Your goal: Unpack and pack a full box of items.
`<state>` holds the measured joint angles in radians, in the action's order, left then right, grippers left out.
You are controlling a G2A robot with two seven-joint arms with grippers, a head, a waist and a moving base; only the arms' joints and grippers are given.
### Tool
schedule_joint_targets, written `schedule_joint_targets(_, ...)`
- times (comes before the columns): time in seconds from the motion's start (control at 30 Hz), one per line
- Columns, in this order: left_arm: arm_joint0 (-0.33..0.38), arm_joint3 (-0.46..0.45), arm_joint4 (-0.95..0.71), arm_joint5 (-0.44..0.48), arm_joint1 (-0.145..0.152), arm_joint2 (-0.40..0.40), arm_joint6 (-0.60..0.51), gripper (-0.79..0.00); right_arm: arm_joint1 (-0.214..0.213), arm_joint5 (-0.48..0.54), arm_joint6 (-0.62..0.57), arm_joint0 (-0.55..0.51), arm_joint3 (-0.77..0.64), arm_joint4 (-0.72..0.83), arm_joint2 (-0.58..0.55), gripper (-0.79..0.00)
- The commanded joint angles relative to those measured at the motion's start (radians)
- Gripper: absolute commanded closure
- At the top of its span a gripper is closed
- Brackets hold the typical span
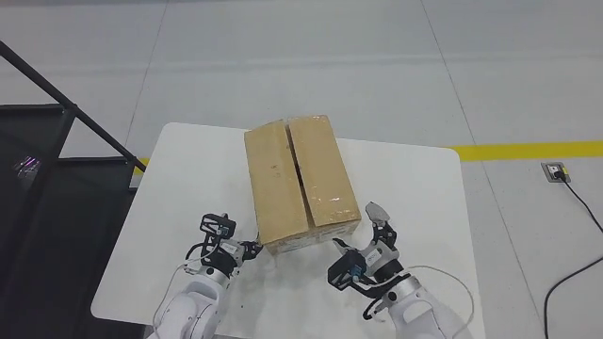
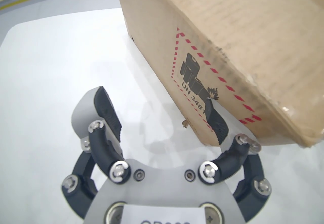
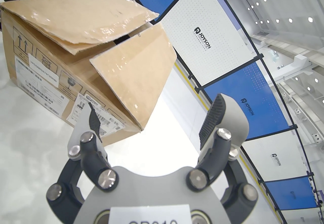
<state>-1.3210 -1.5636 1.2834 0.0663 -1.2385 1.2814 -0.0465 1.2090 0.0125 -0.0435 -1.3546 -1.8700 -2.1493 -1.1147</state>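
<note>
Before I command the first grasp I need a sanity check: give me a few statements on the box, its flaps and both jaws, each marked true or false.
1. The box stands on the white table. True.
2. The left jaws are shut on the box's corner. False: they stand open beside the box's side wall and grip nothing.
3. The top flaps are folded all the way outward. False: they lie over the top, slightly lifted, with a gap along the seam.
4. The right jaws are open and hold nothing, near the box's labelled end. True.
</note>
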Motion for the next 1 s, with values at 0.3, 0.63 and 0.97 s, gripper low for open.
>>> schedule_joint_targets(0.3, 0.001, -0.005, 0.008, 0.009, -0.006, -0.022, -0.004, -0.785, 0.032, -0.088, -0.028, 0.097, 0.099, -0.063, 0.086, -0.785)
schedule_joint_targets(0.63, 0.005, -0.001, 0.01, 0.01, -0.01, -0.026, -0.005, -0.785, 0.05, -0.085, -0.006, 0.139, 0.15, -0.033, 0.102, -0.372)
schedule_joint_targets(0.97, 0.008, 0.003, 0.005, 0.013, -0.013, -0.023, -0.005, -0.785, 0.061, -0.057, 0.038, 0.152, 0.173, -0.013, 0.105, 0.0)
